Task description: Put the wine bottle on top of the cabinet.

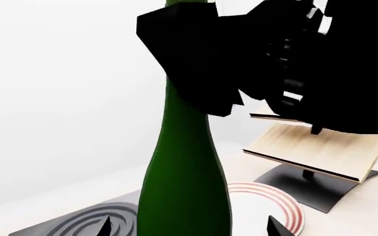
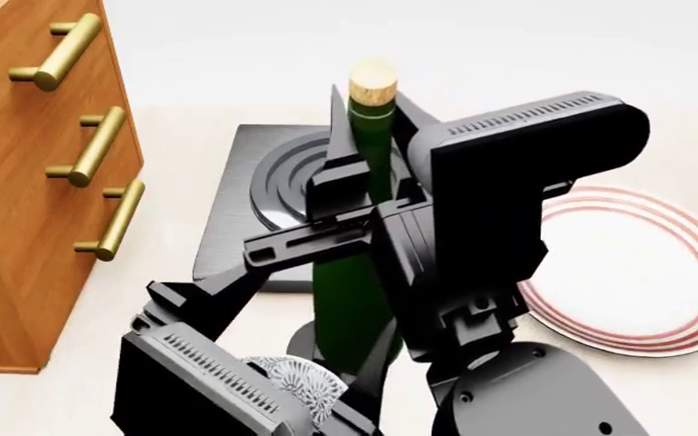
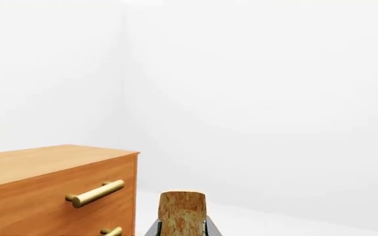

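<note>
We see the wine bottle (image 2: 355, 282) upright above the worktop (image 2: 179, 318), the right gripper (image 2: 367, 186) clamping its neck below the cork. The left gripper's (image 1: 189, 227) jaws sit spread beside its body. The cabinet (image 2: 22, 200) stands left.

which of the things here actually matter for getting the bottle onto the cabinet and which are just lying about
Belongs to the job:
wine bottle
cabinet
right gripper, at the bottle's neck
left gripper, by the bottle's body

Just lying about:
red-ringed plate
black pad with grey rings
light-wood slanted rack
patterned dish, near the bottle's foot
</note>
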Available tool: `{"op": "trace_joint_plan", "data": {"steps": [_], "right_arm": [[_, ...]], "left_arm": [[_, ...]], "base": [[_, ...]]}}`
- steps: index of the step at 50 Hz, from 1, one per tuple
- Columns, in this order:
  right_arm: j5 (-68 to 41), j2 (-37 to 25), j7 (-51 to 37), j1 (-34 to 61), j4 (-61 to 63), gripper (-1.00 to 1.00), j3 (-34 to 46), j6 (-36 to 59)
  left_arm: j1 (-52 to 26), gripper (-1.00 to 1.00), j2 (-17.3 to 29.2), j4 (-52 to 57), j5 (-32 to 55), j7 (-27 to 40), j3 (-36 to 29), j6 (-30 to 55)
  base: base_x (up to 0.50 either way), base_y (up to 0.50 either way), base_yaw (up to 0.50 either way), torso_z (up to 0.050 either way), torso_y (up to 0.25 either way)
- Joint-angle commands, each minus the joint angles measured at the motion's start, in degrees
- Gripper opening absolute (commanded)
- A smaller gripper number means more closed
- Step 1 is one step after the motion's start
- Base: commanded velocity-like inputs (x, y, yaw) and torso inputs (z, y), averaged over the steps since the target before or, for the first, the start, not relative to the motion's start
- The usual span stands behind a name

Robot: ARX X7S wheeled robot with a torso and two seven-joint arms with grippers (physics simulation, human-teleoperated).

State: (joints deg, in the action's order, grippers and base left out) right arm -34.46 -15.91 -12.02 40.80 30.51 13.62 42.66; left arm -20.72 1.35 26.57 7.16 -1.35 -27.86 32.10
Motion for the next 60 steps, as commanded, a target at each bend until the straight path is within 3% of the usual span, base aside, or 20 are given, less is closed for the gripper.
{"op": "trace_joint_plan", "data": {"steps": [1, 31, 32, 53, 54, 60], "right_arm": [[1.1, -0.13, 0.2, 0.09, 0.71, -1.0, 0.31, -0.64], [-0.27, -1.09, -0.75, 0.05, 1.68, -1.0, 0.04, -0.69], [-0.21, -1.11, -0.77, -0.14, 1.61, -1.0, 0.08, -0.83], [-0.58, -1.3, -1.17, -1.51, 0.79, -1.0, 0.14, -2.02], [-1.01, -1.27, -1.06, -1.68, 0.93, 1.0, -0.04, -2.02], [-1.39, -1.41, -1.33, -2.3, 1.31, 1.0, -0.13, -2.13]], "left_arm": [[-4.32, 1.0, -0.06, -6.01, 3.07, 2.46, -2.35, -1.84], [-8.77, 1.0, 1.98, -13.28, 3.44, 7.67, -8.45, -4.29], [-8.62, -1.0, 1.94, -13.24, 3.7, 8.0, -8.17, -4.27], [-8.59, -1.0, 2.88, -13.22, 5.62, 9.78, -8.59, -5.75], [-8.61, -1.0, 2.95, -13.06, 5.7, 9.88, -8.64, -5.6], [-8.45, -1.0, 3.21, -13.31, 6.21, 10.33, -8.66, -6.31]], "base": [[0.0, 0.0, 0.0, 0.0, 0.0], [0.0, 0.0, 0.0, 0.001, 0.001], [0.0, 0.0, 0.0, 0.0, 0.0], [0.0, 0.0, 0.0, 0.0, 0.0], [0.0, 0.0, 0.0, 0.0, 0.0], [0.0, 0.0, 0.0, 0.0, 0.002]]}}
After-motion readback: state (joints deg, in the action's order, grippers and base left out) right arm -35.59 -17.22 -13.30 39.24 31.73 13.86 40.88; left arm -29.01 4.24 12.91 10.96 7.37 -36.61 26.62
